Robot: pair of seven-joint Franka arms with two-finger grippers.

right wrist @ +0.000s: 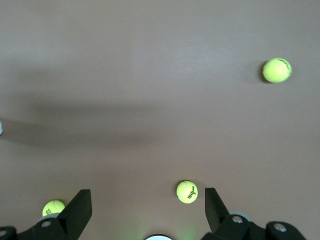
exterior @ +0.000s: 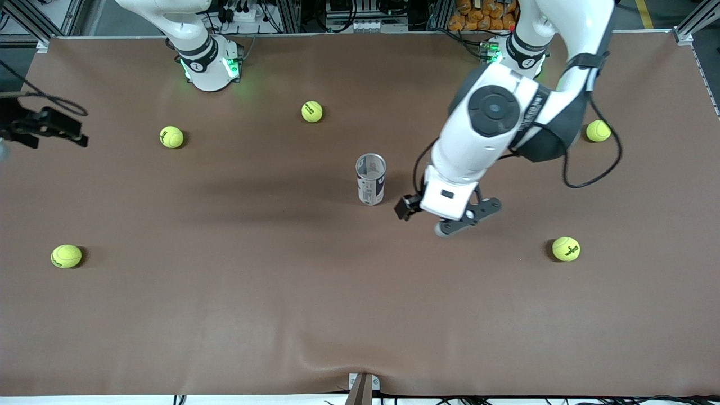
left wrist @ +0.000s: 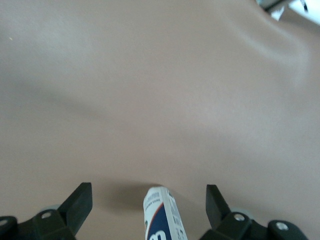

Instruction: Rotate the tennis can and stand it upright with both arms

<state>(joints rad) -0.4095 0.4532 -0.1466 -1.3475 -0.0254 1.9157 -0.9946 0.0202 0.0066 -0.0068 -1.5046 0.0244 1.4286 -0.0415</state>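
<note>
The tennis can (exterior: 370, 179) stands upright in the middle of the table, a clear-and-white tube with navy print, its open top facing up. My left gripper (exterior: 467, 216) is open and empty, high over the table beside the can toward the left arm's end, apart from it. In the left wrist view the can (left wrist: 162, 215) shows between the spread fingers of the left gripper (left wrist: 149, 192), not touched. My right gripper (exterior: 53, 126) is open and empty, raised over the right arm's end of the table; its wrist view (right wrist: 148, 197) looks down on bare table and balls.
Several yellow-green tennis balls lie scattered: one (exterior: 312, 111) and another (exterior: 171, 136) toward the bases, one (exterior: 598, 130) under the left arm's elbow, one (exterior: 566, 248) near the left gripper, one (exterior: 66, 256) at the right arm's end. The brown mat (exterior: 360, 315) covers the table.
</note>
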